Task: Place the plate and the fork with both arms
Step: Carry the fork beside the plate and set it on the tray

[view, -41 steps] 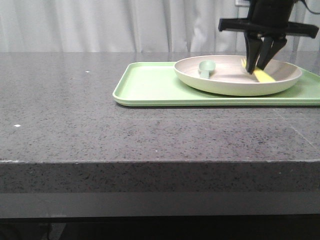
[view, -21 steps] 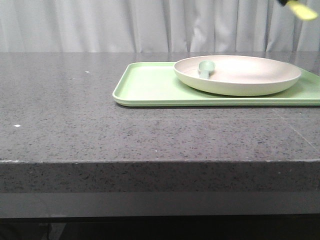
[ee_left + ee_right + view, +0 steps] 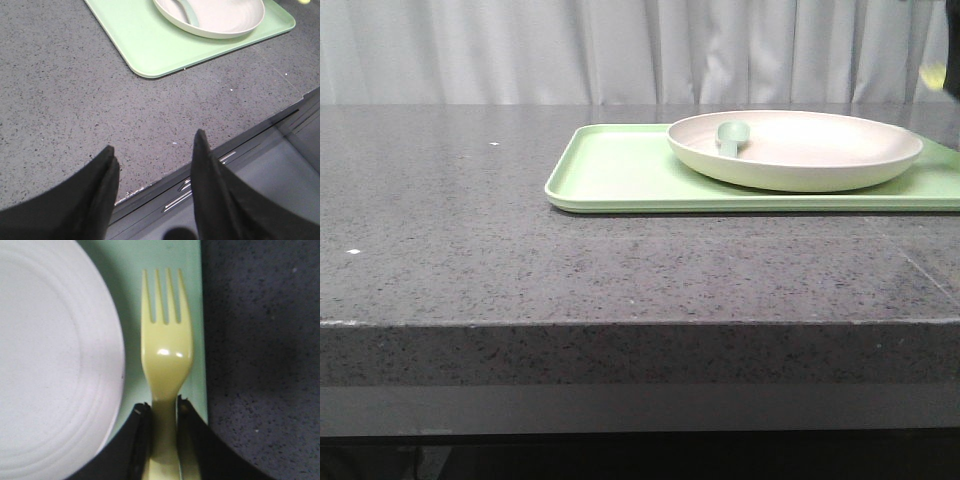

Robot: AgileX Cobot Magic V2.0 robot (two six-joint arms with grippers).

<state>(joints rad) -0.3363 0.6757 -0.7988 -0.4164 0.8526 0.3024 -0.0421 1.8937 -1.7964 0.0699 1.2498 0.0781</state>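
The cream plate [image 3: 800, 168] rests on the light-green tray [image 3: 620, 170]. My right gripper [image 3: 163, 407] is shut on the handle of the yellow fork [image 3: 166, 357]. The fork hangs tines outward over the narrow strip of tray [image 3: 195, 290] between the plate's rim [image 3: 112, 340] and the tray's edge. In the front view only a yellow bit of the fork [image 3: 932, 72] shows at the right border, above the tray. My left gripper [image 3: 154, 142] stands open and empty over the table's front edge, well apart from the tray [image 3: 150, 50] and the plate [image 3: 225, 17].
A pale grey-green spoon [image 3: 732, 133] lies in the plate's left part. The dark speckled table [image 3: 470, 220] stretches left of and in front of the tray. Beyond the tray's right edge there is bare table [image 3: 260, 340]. White curtains hang behind.
My right gripper lifted the fork out of the plate, carried it up and to the right, and now holds it lower at the tray's right edge. Plate, spoon and tray stayed put.
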